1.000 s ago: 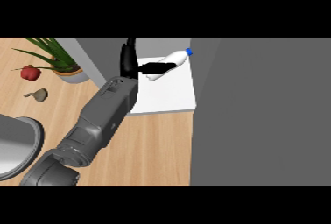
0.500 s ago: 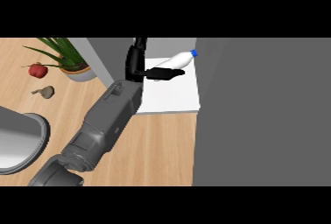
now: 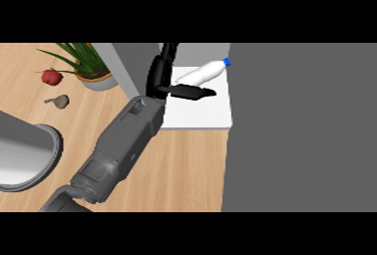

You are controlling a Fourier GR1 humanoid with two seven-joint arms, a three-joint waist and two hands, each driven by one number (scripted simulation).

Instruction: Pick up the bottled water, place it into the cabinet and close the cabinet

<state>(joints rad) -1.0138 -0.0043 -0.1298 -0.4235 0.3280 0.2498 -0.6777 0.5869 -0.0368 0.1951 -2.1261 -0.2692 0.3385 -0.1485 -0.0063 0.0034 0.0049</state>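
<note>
The bottled water [image 3: 199, 74], white with a blue cap, lies tilted on the cabinet's white shelf [image 3: 200, 113], cap toward the upper right. My left hand [image 3: 160, 74] is just to its left, with long fingers stretched straight toward the back of the shelf. Its thumb [image 3: 188, 92] sticks out to the right just below the bottle. The hand is open, and I cannot tell whether it touches the bottle. The dark grey cabinet door [image 3: 302, 124] stands open and fills the right side of the view. My right hand does not show.
A potted plant [image 3: 90, 67], a red apple [image 3: 51, 76] and a small tan object [image 3: 57, 101] sit on the wooden counter at the upper left. A large round grey vessel [image 3: 22, 154] lies at the left edge. A grey cabinet side wall [image 3: 125, 64] rises beside my hand.
Everything has shifted right in the view. The hand has come off the bottle's lower part, so more of the bottle shows; the bottle stays on the shelf.
</note>
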